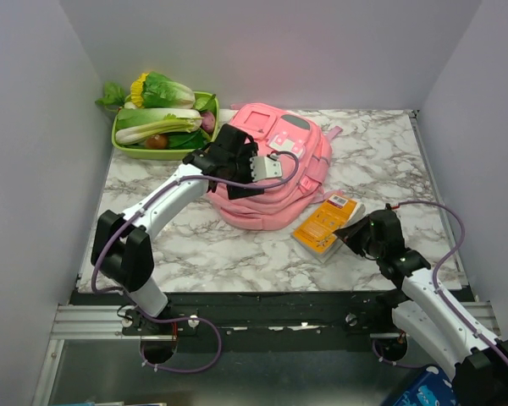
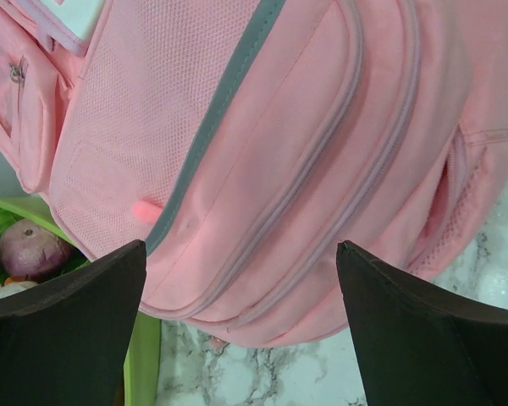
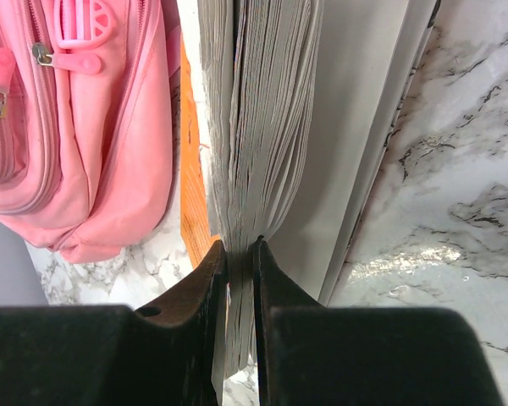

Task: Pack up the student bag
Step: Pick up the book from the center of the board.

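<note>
Backpack (image 1: 275, 173) mid-table, left gripper (image 2: 241, 326) spread wide over its 9 o'clock flank; right gripper (image 3: 240, 262) clamped on page edges of orange book (image 1: 322, 227) at backpack's 4 o'clock

Bright, even white light fell from above on my marble table (image 1: 237, 254), and the overhead view was sharp throughout. The student bag (image 1: 271, 169) looked slightly washed out along its far edge, where a pink glow bled onto the white back wall (image 1: 279, 51). Shadows were soft and short. A faint one lay under my left arm (image 1: 165, 199), and the strip near my bases was dimmer. From my left wrist, my left fingers (image 2: 68, 338) were dark, nearly featureless wedges, while the bag's mesh weave was crisp. From my right wrist, the book (image 3: 262, 127) showed its page edges in focus, and pale glare sat on the marble at right.
</note>
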Controlling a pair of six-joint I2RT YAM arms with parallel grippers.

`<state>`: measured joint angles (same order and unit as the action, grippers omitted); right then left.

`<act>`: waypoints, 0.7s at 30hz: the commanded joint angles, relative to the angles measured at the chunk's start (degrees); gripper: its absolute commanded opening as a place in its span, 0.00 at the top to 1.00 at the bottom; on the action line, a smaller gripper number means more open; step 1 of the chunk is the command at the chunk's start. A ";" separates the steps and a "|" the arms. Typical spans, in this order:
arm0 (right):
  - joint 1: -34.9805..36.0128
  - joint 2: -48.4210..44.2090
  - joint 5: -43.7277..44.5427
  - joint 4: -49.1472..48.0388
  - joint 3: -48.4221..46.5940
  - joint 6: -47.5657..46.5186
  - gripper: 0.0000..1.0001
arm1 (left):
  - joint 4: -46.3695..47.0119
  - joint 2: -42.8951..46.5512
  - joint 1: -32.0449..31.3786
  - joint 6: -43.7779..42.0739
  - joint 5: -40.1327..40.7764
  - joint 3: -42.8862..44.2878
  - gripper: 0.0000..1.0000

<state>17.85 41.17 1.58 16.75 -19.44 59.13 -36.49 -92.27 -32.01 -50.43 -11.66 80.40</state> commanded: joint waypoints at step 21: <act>0.26 -6.09 -4.48 -0.23 -0.95 2.39 0.99 | 11.63 -8.10 -3.76 7.01 6.03 4.74 0.82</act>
<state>17.85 37.41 -0.03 16.88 -19.44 60.55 -24.88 -100.09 -34.04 -49.12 -4.99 78.48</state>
